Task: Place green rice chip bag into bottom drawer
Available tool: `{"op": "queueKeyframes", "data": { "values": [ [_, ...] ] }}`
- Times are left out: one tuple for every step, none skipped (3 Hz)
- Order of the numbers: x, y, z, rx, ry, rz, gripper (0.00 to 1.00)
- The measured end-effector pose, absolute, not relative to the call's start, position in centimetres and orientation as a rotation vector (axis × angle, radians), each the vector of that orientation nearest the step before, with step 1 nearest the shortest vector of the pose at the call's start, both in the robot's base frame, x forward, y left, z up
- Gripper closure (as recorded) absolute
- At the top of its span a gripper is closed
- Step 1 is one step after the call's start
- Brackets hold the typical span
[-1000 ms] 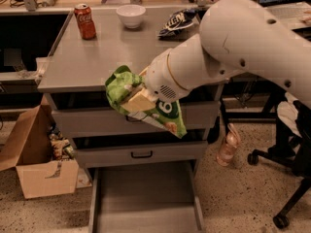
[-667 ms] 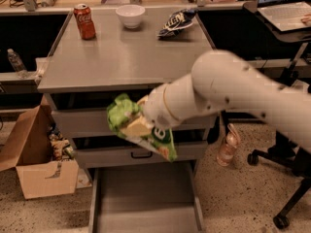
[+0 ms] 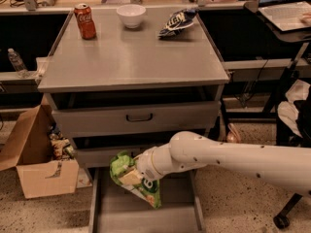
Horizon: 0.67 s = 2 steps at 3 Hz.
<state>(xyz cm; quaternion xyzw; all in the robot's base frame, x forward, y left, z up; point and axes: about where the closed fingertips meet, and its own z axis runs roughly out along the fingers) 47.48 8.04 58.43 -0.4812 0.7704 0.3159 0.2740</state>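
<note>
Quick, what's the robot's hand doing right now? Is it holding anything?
The hand is closed on the green chip bag, above the open bottom drawer.

my gripper [image 3: 137,171] grips the green rice chip bag [image 3: 142,188] over the open bottom drawer [image 3: 177,210]; bare floor below, low walls either side, middle drawer [image 3: 92,155] just behind.

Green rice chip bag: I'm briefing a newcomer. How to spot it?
Find the grey cabinet and its open bottom drawer. Over it, at the end effector, hangs the green rice chip bag; the snack bag on top is dark blue.
</note>
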Motion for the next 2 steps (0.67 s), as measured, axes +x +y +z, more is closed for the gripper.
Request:
{"op": "queueKeyframes", "data": {
  "values": [
    [48.68, 8.52, 56.89, -1.218, 2.071, 0.855, 1.0],
    [47.97, 9.2, 56.18, -1.213, 2.084, 0.862, 1.0]
  ]
}}
